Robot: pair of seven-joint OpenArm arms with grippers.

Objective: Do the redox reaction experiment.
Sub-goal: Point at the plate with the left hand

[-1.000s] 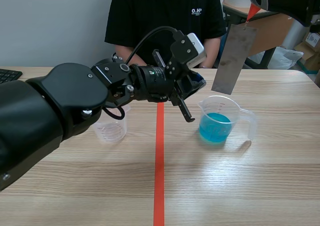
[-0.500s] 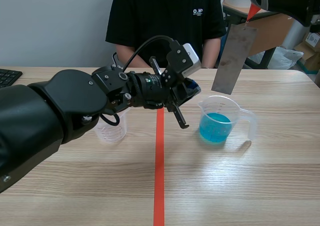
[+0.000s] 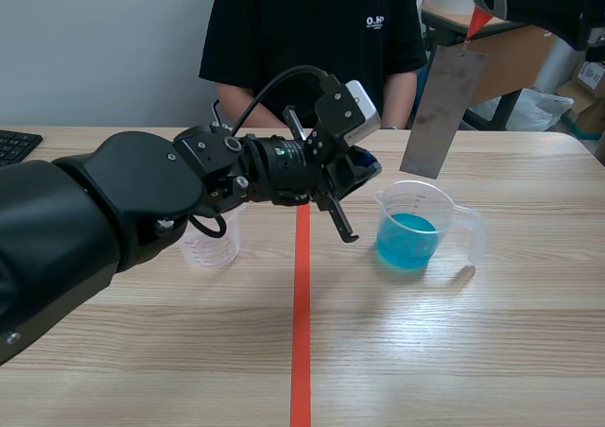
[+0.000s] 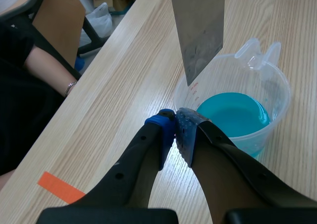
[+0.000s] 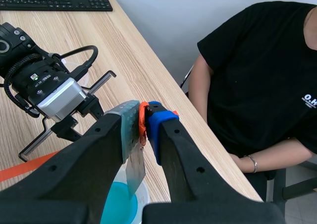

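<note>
My right fingers (image 5: 163, 126) clamp the orange tab (image 3: 477, 21) atop the metal plate (image 3: 442, 115), which hangs undipped over the beaker (image 3: 452, 221) of blue liquid (image 3: 406, 240). My left fingers (image 4: 161, 135) are pressed together, empty, beside it. Next, I think: lower the plate straight in.

Overhead, metal plate (image 3: 442, 113) hangs above beaker (image 3: 450, 221); left end effector (image 4: 176, 120) flanks it.

The left arm (image 3: 123, 210) is bulky, glossy black, studded with small screws (a black cable (image 3: 301, 68) loops above its wrist). Its camera block (image 3: 362, 96) is silver-grey.
</note>
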